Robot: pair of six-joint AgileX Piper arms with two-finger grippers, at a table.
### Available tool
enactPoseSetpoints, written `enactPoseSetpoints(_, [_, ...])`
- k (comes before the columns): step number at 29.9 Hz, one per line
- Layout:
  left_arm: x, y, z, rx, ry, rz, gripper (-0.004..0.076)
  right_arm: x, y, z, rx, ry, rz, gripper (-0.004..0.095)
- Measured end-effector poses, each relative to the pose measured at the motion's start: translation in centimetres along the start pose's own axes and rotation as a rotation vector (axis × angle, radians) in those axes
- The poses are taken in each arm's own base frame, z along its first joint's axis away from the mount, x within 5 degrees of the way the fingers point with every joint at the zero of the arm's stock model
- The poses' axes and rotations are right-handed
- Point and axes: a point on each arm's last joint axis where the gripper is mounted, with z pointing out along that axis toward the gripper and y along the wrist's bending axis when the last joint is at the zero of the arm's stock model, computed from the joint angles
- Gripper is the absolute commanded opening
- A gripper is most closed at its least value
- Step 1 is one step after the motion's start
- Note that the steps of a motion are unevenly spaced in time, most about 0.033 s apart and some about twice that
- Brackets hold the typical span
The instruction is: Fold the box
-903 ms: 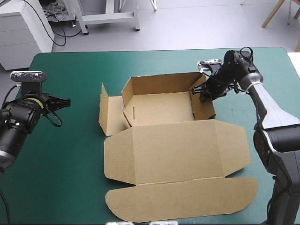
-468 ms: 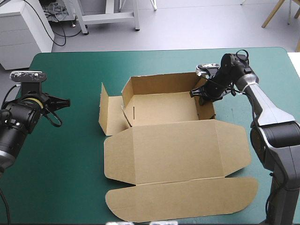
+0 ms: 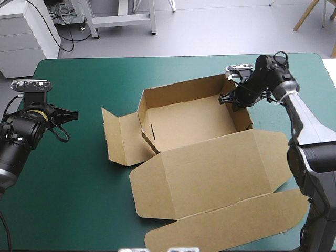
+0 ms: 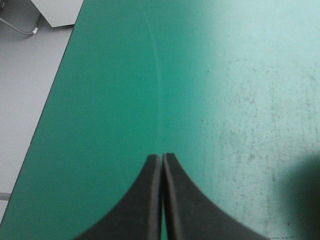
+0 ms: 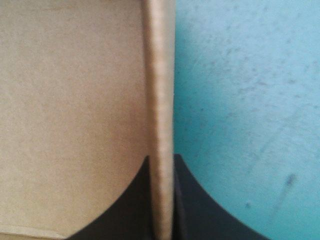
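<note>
Brown board box (image 3: pixel 205 173), lid flat: the right black-fingered gripper (image 3: pixel 227 100) pinched its raised right wall (image 5: pixel 159 90), likely steadying it for tucking; the left black-fingered gripper (image 4: pixel 162 159) hung closed, empty.

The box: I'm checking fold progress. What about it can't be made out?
High view: the right gripper hides part of the box's right wall.
Right wrist view: only the pinched wall and part of the box's floor show, blurred; rest cut off.
Left wrist view: no box, just teal-green cover ahead of the left gripper.
</note>
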Motion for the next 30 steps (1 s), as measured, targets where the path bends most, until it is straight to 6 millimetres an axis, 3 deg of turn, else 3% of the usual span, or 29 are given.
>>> enactPoseSetpoints(10, [-0.5,-0.5,0.7,0.033,-0.043,-0.008,-0.0010,2.5,-2.1,-9.4,0.065,-0.179,0.056,-0.0019])
enactPoseSetpoints(17, [-0.6,-2.0,2.8,0.139,-0.048,-0.119,-0.0006,6.1,-2.4,-11.7,0.065,-0.176,0.054,-0.0019])
enactPoseSetpoints(25, [-0.8,-4.9,4.7,0.250,-0.073,-0.153,0.0144,9.3,-2.7,-16.2,0.053,-0.286,0.094,-0.0019])
enactPoseSetpoints(30, [-0.9,-6.0,4.8,0.290,-0.097,-0.150,0.0148,10.7,-2.2,-18.9,0.087,-0.357,0.098,-0.0019])
